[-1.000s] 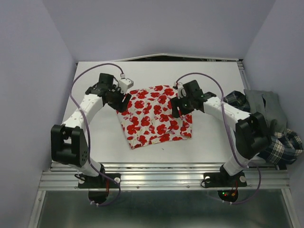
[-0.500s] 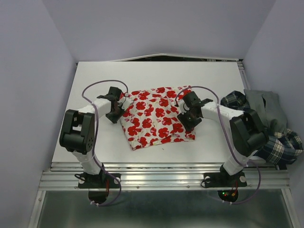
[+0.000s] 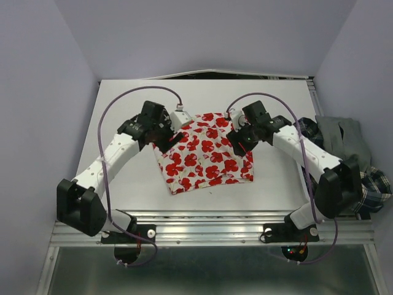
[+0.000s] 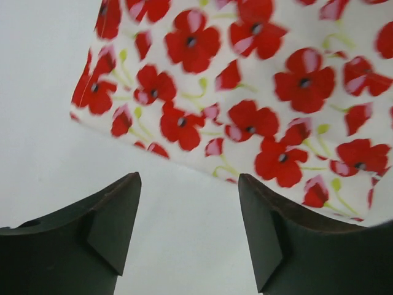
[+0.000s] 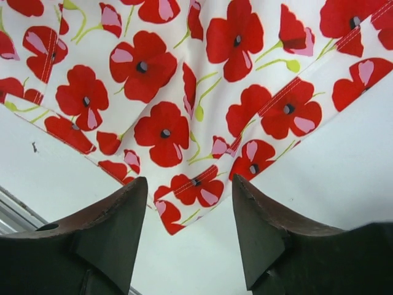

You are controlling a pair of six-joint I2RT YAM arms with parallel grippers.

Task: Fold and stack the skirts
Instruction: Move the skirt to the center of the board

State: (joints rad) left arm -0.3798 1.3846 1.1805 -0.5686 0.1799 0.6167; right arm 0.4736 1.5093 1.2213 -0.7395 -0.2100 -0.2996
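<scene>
You have three skirts: poppy, grey, plaid. Your left tool and right tool gape empty over the poppy one's opposite edges.

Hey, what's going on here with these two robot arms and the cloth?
The arms are folding skirts. The poppy-print skirt lies mid-table, apparently already folded over. The left gripper hovers at its far left corner and the right gripper over its right edge, both with jaws open and empty. The grey skirt and plaid skirt lie heaped at the right side.
</scene>
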